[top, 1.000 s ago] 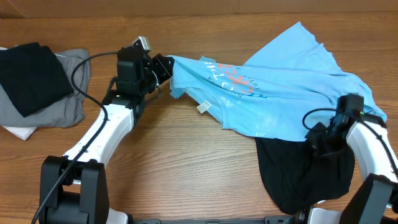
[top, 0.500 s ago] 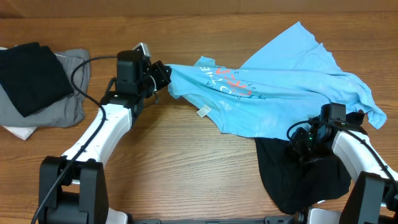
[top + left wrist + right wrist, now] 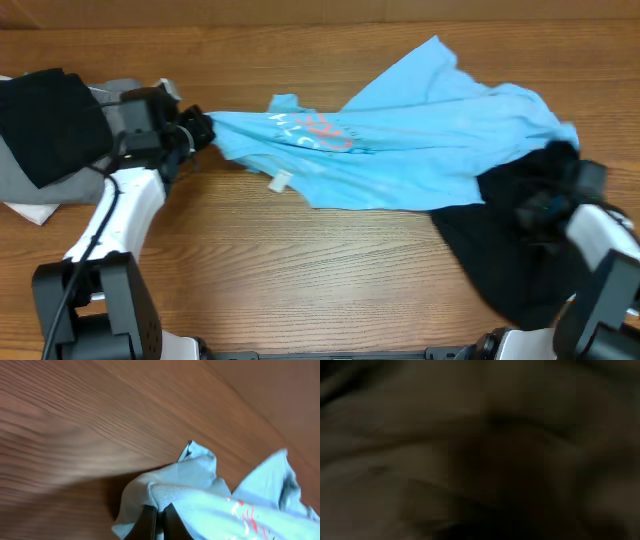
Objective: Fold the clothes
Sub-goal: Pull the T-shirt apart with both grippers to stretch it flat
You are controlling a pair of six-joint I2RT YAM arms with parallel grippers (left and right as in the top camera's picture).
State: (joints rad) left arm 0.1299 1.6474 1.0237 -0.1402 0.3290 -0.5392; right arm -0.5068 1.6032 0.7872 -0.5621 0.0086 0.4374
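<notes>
The sky-blue T-shirt (image 3: 400, 150) with red and white lettering lies stretched across the table, its right part over a black garment (image 3: 510, 260). My left gripper (image 3: 195, 130) is shut on the shirt's left edge; in the left wrist view its fingers (image 3: 159, 519) pinch the blue fabric (image 3: 200, 495) well above the wood. My right gripper (image 3: 545, 205) is blurred over the black garment at the shirt's right end. The right wrist view is dark and shows only black cloth (image 3: 480, 450), so its jaws cannot be made out.
A pile of black (image 3: 50, 120), grey (image 3: 40, 180) and white (image 3: 30, 212) garments lies at the far left, close to my left arm. The wooden table (image 3: 300, 270) shows in front of the shirt.
My left gripper has pulled the shirt's edge to the left, toward the pile, and the shirt has stretched out and slid left. My right arm has moved right and down over the black garment.
</notes>
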